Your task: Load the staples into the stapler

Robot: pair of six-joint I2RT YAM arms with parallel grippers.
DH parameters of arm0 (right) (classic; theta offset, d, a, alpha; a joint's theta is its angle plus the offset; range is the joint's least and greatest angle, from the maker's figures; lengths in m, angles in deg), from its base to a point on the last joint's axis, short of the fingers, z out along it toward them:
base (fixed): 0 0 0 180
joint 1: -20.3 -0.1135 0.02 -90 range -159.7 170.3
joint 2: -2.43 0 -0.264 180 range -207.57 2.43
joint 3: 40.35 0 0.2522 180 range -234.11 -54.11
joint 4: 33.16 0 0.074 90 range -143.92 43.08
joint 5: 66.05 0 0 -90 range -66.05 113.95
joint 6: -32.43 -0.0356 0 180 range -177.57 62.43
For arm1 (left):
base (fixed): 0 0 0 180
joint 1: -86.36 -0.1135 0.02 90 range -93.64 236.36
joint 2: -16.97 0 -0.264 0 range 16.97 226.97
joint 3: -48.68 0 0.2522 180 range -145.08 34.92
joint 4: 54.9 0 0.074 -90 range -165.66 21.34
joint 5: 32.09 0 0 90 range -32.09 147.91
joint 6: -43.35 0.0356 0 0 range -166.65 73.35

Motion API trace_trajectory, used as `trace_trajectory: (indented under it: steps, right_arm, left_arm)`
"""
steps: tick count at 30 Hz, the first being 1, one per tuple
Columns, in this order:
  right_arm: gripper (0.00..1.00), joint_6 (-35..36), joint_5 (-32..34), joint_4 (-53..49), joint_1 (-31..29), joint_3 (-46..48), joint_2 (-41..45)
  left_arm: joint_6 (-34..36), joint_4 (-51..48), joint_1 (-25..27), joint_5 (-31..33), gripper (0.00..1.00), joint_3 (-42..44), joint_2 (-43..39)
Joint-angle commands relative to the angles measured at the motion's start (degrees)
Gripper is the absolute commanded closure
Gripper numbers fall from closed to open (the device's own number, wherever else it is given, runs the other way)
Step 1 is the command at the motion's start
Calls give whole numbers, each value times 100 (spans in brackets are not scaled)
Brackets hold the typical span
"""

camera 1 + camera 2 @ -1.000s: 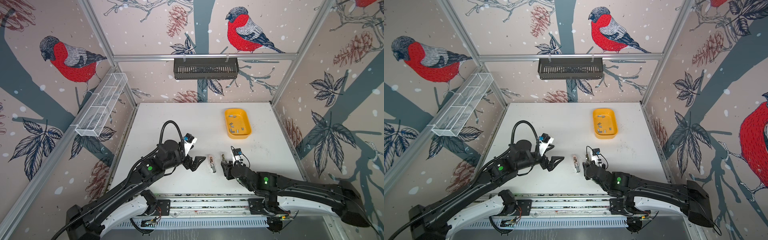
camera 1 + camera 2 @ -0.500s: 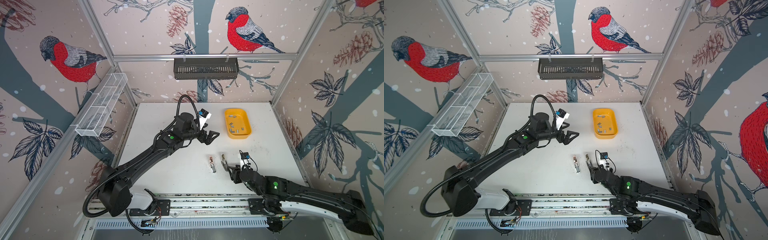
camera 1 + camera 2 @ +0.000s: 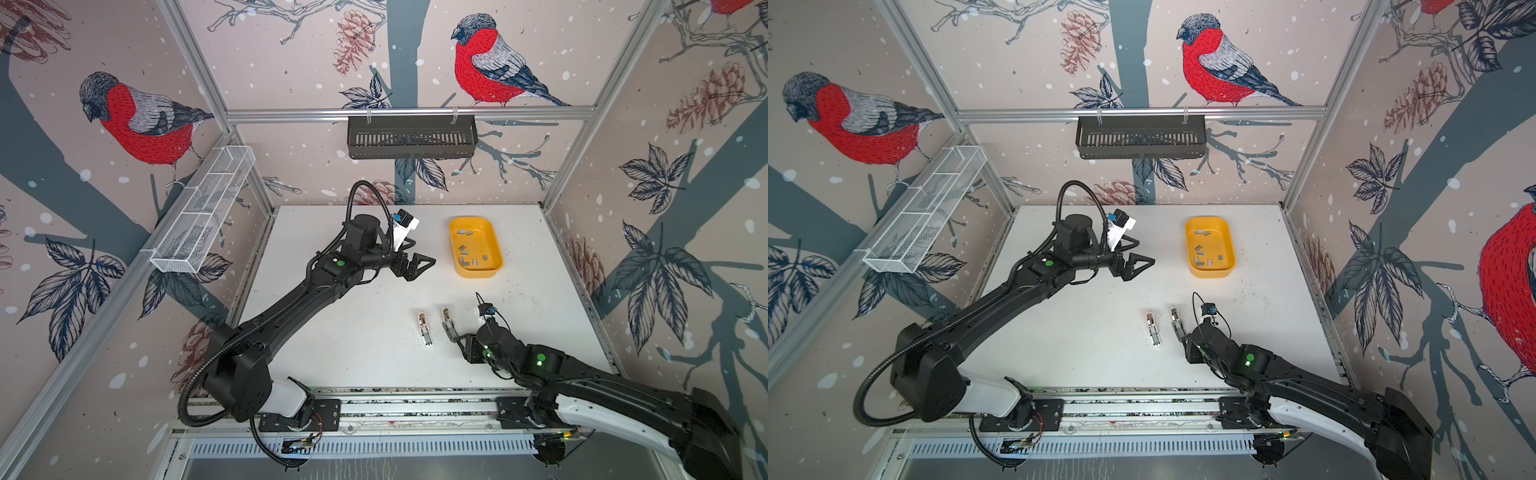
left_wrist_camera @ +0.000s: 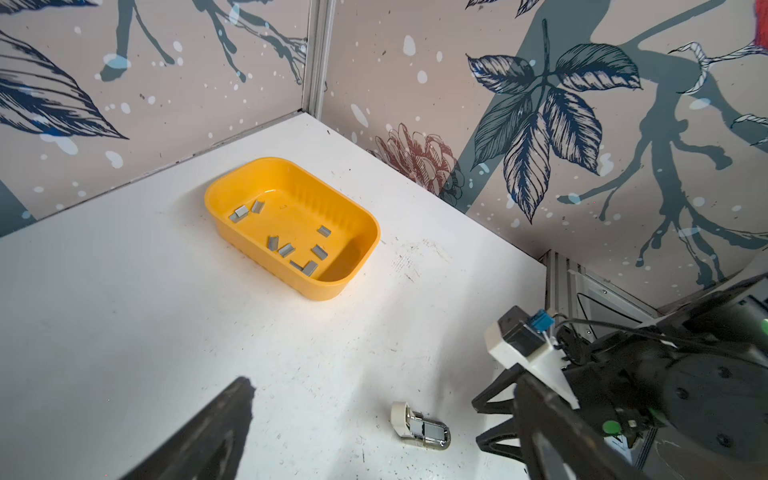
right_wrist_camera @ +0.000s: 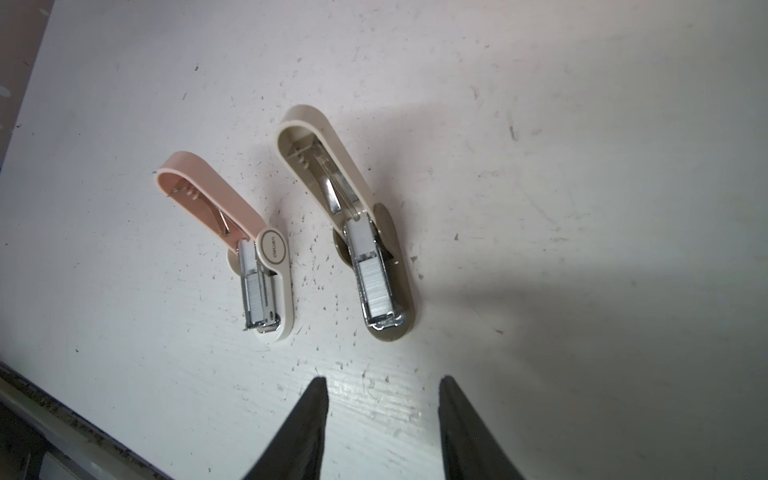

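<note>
Left gripper (image 3: pixel 422 257) hangs wide near my yellow tray (image 4: pixel 360 227) of staples (image 4: pixel 286 249); right gripper (image 5: pixel 383 384), part-open, empty, faces beige stapler (image 5: pixel 347 156).

Your left arm: stretched well forward, left gripper (image 3: pixel 422 255) spread wide, empty. Your right arm: low, kept near the front, right gripper (image 5: pixel 382 384) pointing forward, jaws partly apart, nothing between them.
</note>
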Motion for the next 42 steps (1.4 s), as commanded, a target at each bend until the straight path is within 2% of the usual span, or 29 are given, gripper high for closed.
trace_trajectory:
  steps: [1,5,12,18,26,35,37,42]
  right_arm:
    - [57,107,-246,274,16,-40,-296]
    - [64,144,-264,462,36,-106,-668]
    - [65,250,-277,468,83,-441,-1373]
    - [66,140,-140,455,80,-503,-1642]
    - [72,-28,179,278,180,-449,-1613]
    - [76,84,158,238,360,-425,-1559]
    - [79,216,-16,366,337,-413,-1469]
    - [72,369,-234,666,288,-283,-1217]
  left_arm:
    - [129,430,-10,-114,3,195,-264]
    - [164,500,-7,-68,3,277,-447]
    - [252,446,-8,-255,3,269,-477]
    - [269,454,-9,-287,3,282,-512]
    - [276,428,-3,-272,3,268,-528]
    - [296,384,-1,-245,3,259,-530]
    - [296,380,1,-259,3,260,-521]
    - [273,383,-1,-283,3,259,-503]
